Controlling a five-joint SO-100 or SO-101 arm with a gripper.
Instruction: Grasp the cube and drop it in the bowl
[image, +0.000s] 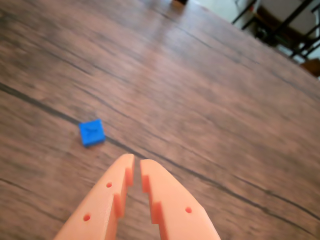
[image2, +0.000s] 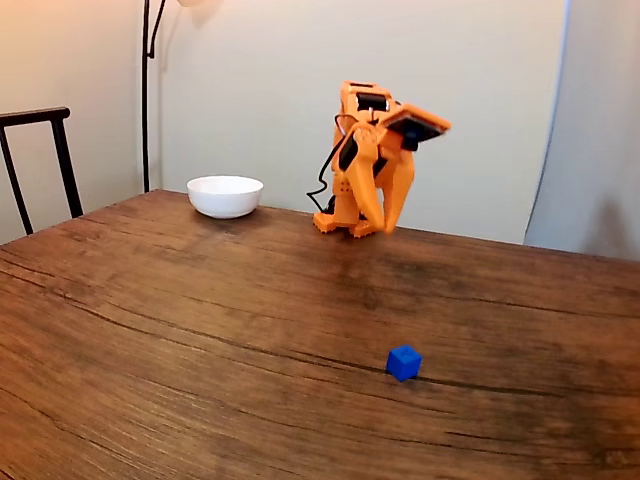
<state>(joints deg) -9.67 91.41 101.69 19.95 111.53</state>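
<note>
Your gripper (image: 137, 165) hangs above the wooden table (image: 210, 100) with its fingers nearly together, holding nothing. In the wrist view the cube (image: 92, 132) lies on the table, up and left of the fingertips, apart from them. In the fixed view the bowl (image2: 225, 195) sits far back, left of the arm (image2: 372, 160), well apart from the cube.

Fixed view: bowl (image2: 225, 195) far left on table (image2: 150, 330), arm (image2: 372, 160) behind, cube (image2: 404, 362) front-right.

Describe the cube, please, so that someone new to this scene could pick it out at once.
Start from the wooden table in the fixed view, where the orange arm stands at the far edge with a white bowl to its left. Come toward the camera: the cube sits alone on a dark grain line, tiny and the sole bright-blue thing.
</note>
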